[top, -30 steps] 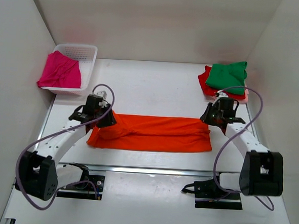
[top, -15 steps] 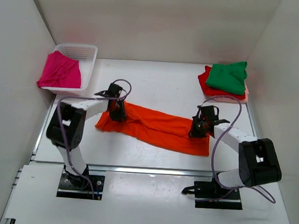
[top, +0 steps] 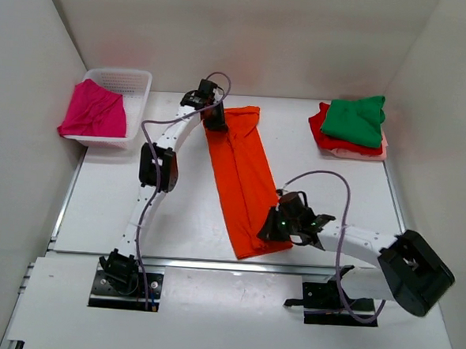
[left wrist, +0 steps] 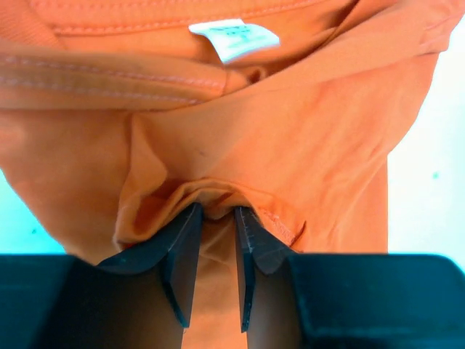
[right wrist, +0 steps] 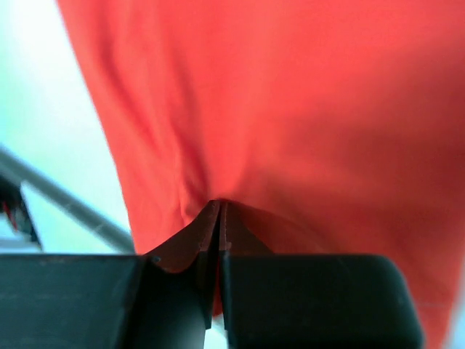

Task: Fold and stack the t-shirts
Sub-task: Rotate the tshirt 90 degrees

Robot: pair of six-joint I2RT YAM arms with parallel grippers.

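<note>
The orange t-shirt (top: 241,175) lies stretched as a long folded band from the far middle of the table to the near edge. My left gripper (top: 214,118) is shut on its far end, near the collar and its white label (left wrist: 234,38). In the left wrist view the jaws (left wrist: 216,214) pinch a bunched fold of the orange cloth (left wrist: 290,131). My right gripper (top: 271,227) is shut on the near end; in the right wrist view its tips (right wrist: 219,207) are closed on the cloth (right wrist: 290,109).
A white mesh basket (top: 136,78) at the far left holds a magenta t-shirt (top: 94,111). At the far right a green t-shirt (top: 355,119) lies on a red one (top: 319,128) and a pale pink one (top: 349,154). White walls enclose the table.
Both arms have swung the orange t-shirt from lying left-to-right to lying far-to-near. The left gripper moved to the far middle, the right gripper toward the near edge, both still holding it.
</note>
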